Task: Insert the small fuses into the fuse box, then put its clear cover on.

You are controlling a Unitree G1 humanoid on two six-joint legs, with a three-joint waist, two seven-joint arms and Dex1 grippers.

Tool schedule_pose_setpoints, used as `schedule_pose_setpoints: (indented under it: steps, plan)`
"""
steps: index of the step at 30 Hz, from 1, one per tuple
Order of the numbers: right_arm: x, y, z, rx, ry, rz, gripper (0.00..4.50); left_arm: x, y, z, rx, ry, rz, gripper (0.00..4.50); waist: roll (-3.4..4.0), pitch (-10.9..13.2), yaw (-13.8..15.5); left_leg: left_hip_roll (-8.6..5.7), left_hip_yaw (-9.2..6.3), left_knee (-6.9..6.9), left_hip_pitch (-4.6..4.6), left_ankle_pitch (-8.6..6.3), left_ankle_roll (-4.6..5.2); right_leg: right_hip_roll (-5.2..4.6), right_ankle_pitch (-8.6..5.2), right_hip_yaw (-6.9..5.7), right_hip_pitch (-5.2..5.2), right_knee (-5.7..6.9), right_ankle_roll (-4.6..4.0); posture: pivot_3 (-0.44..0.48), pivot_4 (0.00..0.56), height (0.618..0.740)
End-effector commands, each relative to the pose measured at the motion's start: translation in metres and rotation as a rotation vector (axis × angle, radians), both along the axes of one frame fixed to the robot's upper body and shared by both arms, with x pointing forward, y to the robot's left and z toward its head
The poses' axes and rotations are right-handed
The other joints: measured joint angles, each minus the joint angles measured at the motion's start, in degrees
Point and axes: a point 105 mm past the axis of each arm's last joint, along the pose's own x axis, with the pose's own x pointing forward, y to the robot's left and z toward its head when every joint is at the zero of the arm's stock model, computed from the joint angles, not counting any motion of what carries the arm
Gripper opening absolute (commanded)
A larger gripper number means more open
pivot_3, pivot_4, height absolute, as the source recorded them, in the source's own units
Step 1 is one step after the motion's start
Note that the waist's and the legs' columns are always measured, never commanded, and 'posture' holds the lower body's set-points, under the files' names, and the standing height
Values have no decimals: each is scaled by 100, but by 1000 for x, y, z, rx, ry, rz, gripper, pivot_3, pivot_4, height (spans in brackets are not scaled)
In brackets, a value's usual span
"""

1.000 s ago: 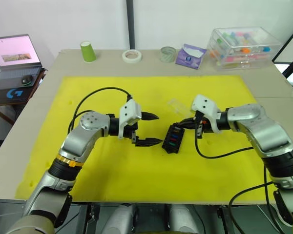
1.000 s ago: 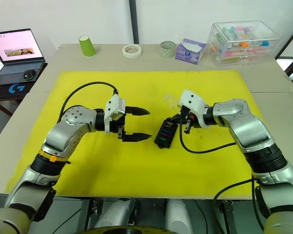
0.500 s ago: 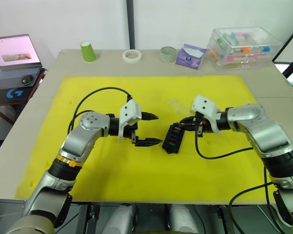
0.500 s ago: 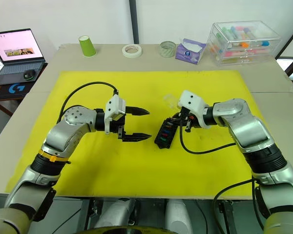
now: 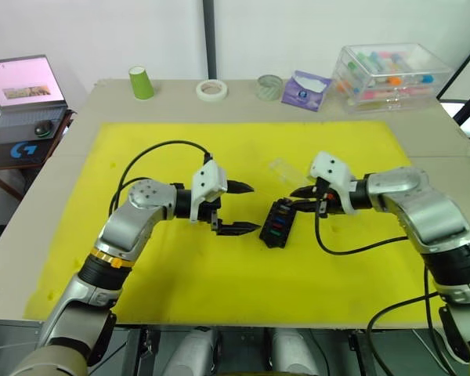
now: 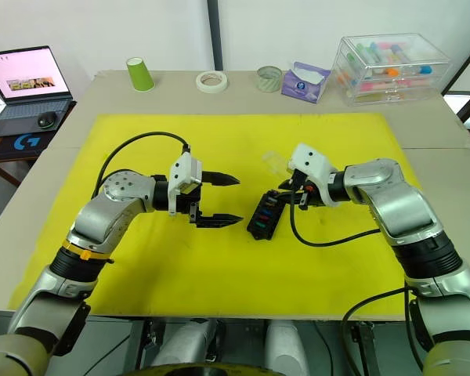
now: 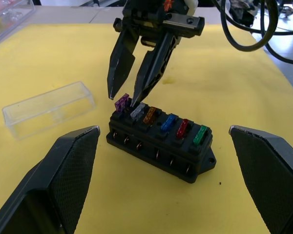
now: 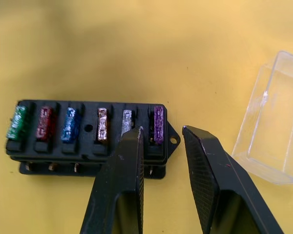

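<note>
Six small fuses (image 7: 158, 119) sat in the fuse box (image 7: 161, 146); both the right gripper (image 8: 161, 134) above it and the left gripper (image 5: 247, 207) were parted, empty.

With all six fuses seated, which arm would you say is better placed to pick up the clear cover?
Right, probably. The right gripper hovers open at the fuse box's far end, with the clear cover lying just beyond. The left gripper sits farther off.

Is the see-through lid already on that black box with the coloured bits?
No, the clear cover lies on the yellow mat beside the fuse box.
</note>
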Motion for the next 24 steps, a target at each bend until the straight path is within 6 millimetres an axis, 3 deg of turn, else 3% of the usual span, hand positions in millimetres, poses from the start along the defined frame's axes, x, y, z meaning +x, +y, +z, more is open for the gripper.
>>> schedule_pose_setpoints:
  steps: [1, 6, 9, 11, 24]
  plan:
    - [0, 2, 28, 31, -73, 17, 1380, 0, -1, 10, -13, -39, -9, 4500, 0, 0, 0, 0, 0, 0, 0, 0, 0, 0, 0, 0, 0, 0, 0, 0, 150, 740]
    - [1, -2, 40, 70, -94, -13, 1380, 0, -1, 9, -15, -40, -3, 4500, 0, 0, 6, 0, 0, 0, 0, 0, 0, 0, 0, 0, 0, 0, 0, 0, 150, 740]
    - [1, -3, 39, 94, -88, -28, 730, 1, -1, 10, -16, -41, -2, 4500, 0, 0, 6, 0, 0, 0, 0, 0, 0, -1, 0, 0, 0, 0, 0, 0, 150, 740]
    - [0, -1, 36, 95, -85, -25, 62, 1, -1, 10, -15, -40, -1, 4500, 0, 0, 0, 0, 0, 0, 0, 0, 0, 0, 0, 0, 0, 0, 0, 0, 150, 740]
    - [-2, 5, 18, 96, -54, -25, 26, 2, -2, 11, -9, -42, -5, 4500, 0, 0, -2, 0, 0, 1, 0, 0, 0, 0, 0, 0, 0, 2, 0, 0, 150, 740]
